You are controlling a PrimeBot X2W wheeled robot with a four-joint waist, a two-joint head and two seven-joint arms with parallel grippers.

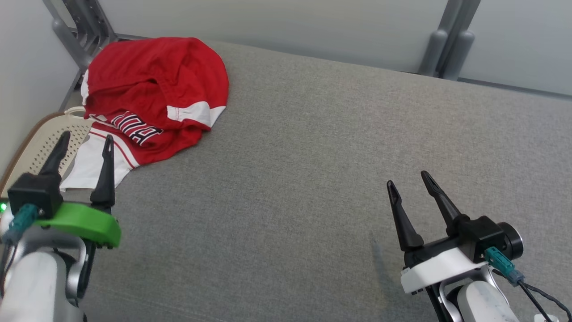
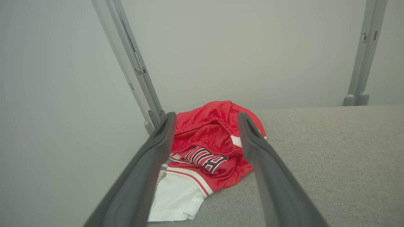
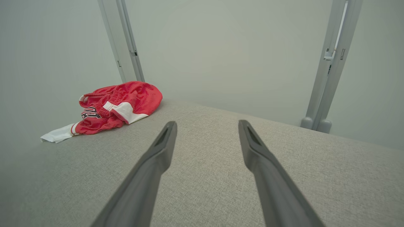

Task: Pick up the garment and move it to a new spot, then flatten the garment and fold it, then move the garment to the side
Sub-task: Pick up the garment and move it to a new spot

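Left gripper and right gripper both hover wide open and empty, while the red-and-white garment lies crumpled at the grey table's far-left corner, so seemingly every step remains: pick-up, flattening, folding, setting aside.

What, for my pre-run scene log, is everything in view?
garment: one, red and white with dark lettering, crumpled at table's far left corner
table: one, grey fabric top, spans the scene
perforated object: one, beige, beside table's left edge
frame posts: two sets, grey, far left and far right corners
left gripper: one, green mount, dark fingers open, near garment's white end
right gripper: one, white mount, dark fingers open, over bare table
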